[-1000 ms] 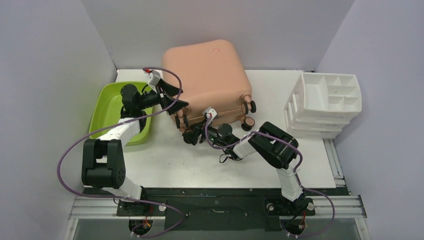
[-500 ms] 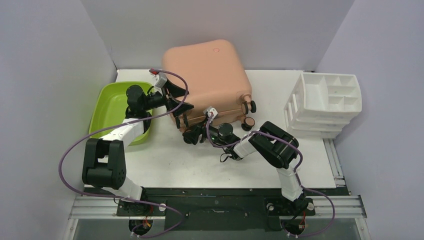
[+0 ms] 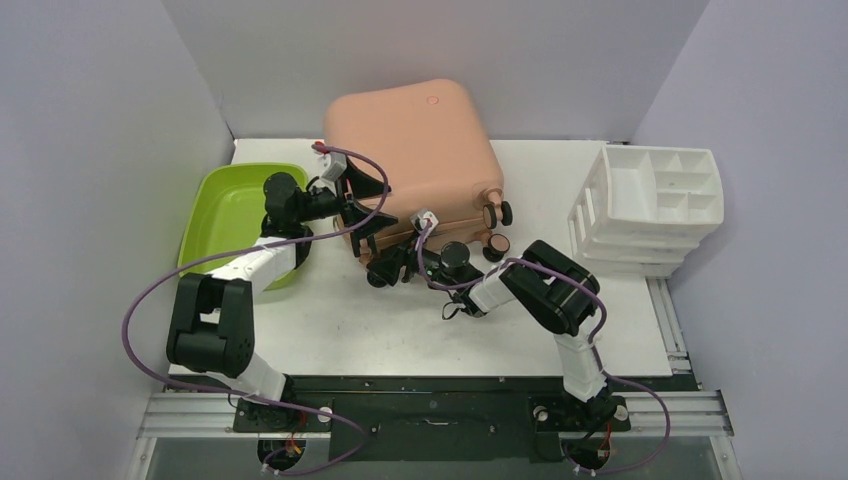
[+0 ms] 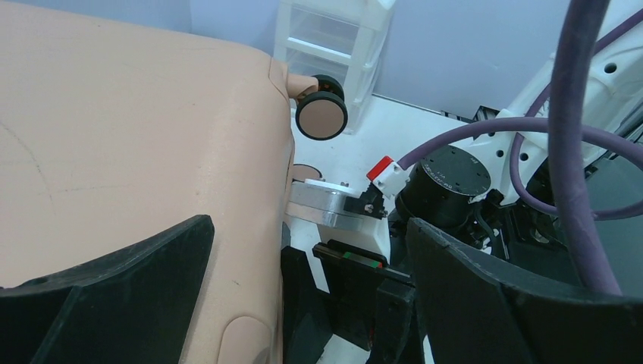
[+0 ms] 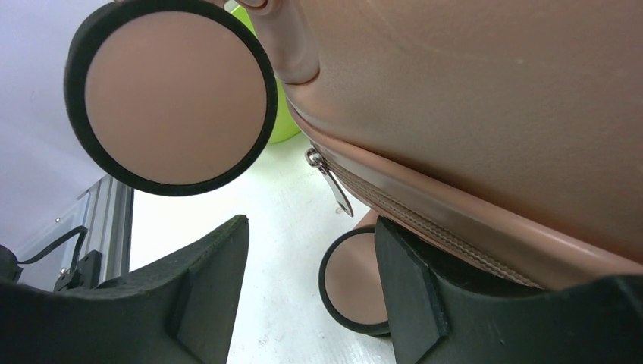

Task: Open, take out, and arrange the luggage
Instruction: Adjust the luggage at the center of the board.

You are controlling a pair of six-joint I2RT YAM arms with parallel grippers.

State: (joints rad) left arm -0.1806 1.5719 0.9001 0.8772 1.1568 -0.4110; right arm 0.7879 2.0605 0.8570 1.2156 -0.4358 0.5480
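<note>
A salmon-pink hard-shell luggage (image 3: 415, 150) lies on a white worktop (image 3: 400, 330), its zip seam closed and its caster wheels turned toward two robot arms. The left end effector (image 3: 368, 205) sits at the case's left near corner with its jaws spread wide and gripping nothing. One finger is over the pink shell, the other is off its edge, and the edge runs between them. A lime-green tub (image 3: 225, 215) is behind this end effector. The right end effector (image 5: 311, 227) is low under the case's near edge, its jaws parted and empty. A silver zipper pull (image 5: 330, 178) hangs just ahead of the gap. One wheel (image 5: 174, 98) is above its left finger and another (image 5: 352, 280) is between the fingers, lower down. A white drawer organizer (image 3: 655, 205) stands well off to its right
</note>
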